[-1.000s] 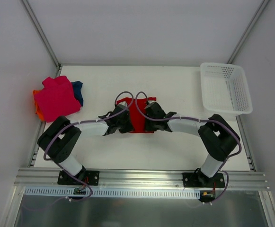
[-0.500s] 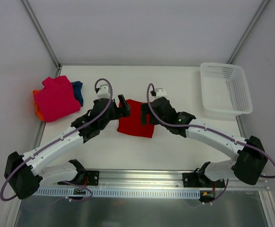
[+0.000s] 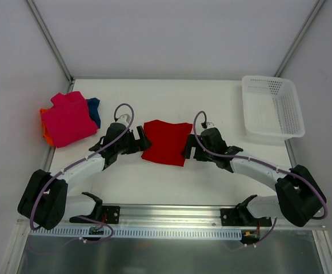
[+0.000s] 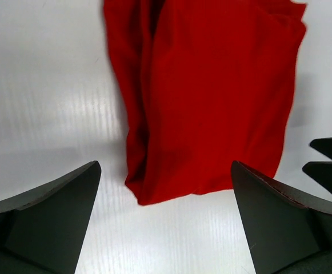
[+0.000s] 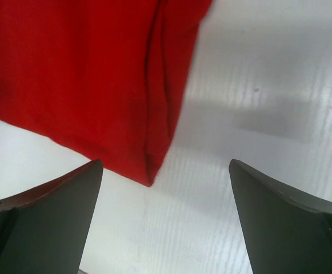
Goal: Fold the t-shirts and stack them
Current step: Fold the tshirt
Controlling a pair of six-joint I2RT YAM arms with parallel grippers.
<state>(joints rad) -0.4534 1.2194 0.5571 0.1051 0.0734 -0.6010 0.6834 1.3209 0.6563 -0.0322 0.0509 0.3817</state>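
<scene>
A bright red t-shirt [image 3: 166, 142] lies folded flat on the white table, also seen in the left wrist view [image 4: 211, 97] and the right wrist view [image 5: 80, 80]. My left gripper [image 3: 142, 138] is open at its left edge, its fingers [image 4: 68, 200] straddling the cloth's near edge without holding it. At the shirt's right edge my right gripper [image 3: 187, 149] is open too, with a shirt corner just ahead of its empty fingers [image 5: 68, 194]. Far left lies a pile: a magenta-pink t-shirt [image 3: 68, 119] on top, an orange one [image 3: 46, 135] and a dark blue one [image 3: 94, 109] showing from under it.
A white mesh basket [image 3: 271, 134] stands at the back right corner of the table. Grey walls and metal posts close in the table on three sides. The right gripper's black fingers [image 4: 331, 165] show at the right edge of the left wrist view.
Both grippers went from shut over the red shirt to open and let it go. They spread apart and drew back to the shirt's sides; the shirt now lies flat.
</scene>
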